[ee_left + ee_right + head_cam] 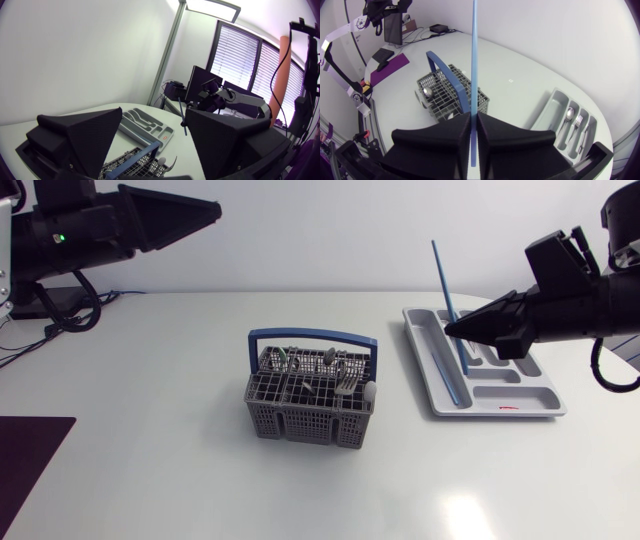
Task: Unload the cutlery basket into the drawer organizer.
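Observation:
The grey cutlery basket (pixel 300 412) with a blue handle stands mid-table and holds several pieces of cutlery. At the right lies the grey drawer organizer (pixel 530 395), with one blue stick (pixel 446 375) in its long compartment. My right gripper (pixel 455 330) hovers over the organizer's near-left part, shut on a second long blue stick (pixel 440 275) that stands nearly upright. In the right wrist view this blue stick (pixel 473 60) rises from between the closed fingers (pixel 435 145); the basket (pixel 440 107) and the organizer (pixel 549 111), with a spoon, fork and knife, lie beyond. My left gripper (pixel 205 215) is raised at the far left, open and empty.
A dark purple mat (pixel 25 460) lies at the table's front left corner. In the left wrist view the basket (pixel 132 162) is below the open gripper (pixel 150 145), and the organizer (pixel 150 127) and my right arm (pixel 220 102) are farther off.

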Available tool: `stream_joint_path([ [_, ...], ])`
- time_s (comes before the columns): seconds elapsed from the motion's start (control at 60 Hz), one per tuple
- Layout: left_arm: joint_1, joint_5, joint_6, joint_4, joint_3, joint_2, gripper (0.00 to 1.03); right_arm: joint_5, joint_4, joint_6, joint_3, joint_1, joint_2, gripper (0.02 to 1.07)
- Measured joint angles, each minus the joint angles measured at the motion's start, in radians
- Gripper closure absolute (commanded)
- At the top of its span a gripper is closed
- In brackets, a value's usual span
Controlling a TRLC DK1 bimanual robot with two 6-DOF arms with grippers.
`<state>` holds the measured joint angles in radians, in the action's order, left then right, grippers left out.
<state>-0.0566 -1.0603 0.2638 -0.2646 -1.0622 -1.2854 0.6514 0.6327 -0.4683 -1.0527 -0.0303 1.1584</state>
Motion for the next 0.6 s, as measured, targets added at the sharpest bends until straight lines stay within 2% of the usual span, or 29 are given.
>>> stream_joint_path([
  [0.067, -0.013, 0.024, -0.05, 0.047, 0.0, -0.003, 0.16, 0.012, 0.0, -0.026, 0.009, 0.045, 0.026, 1.01],
  [0.217, -0.051, 0.096, -0.177, 0.203, -0.016, -0.016, 0.16, 0.034, 0.0, -0.058, 0.023, 0.086, 0.053, 1.01],
  [0.6, -0.197, 0.338, -0.399, 0.373, -0.028, -0.067, 0.16, 0.035, -0.008, -0.083, 0.034, 0.141, 0.088, 1.01],
])
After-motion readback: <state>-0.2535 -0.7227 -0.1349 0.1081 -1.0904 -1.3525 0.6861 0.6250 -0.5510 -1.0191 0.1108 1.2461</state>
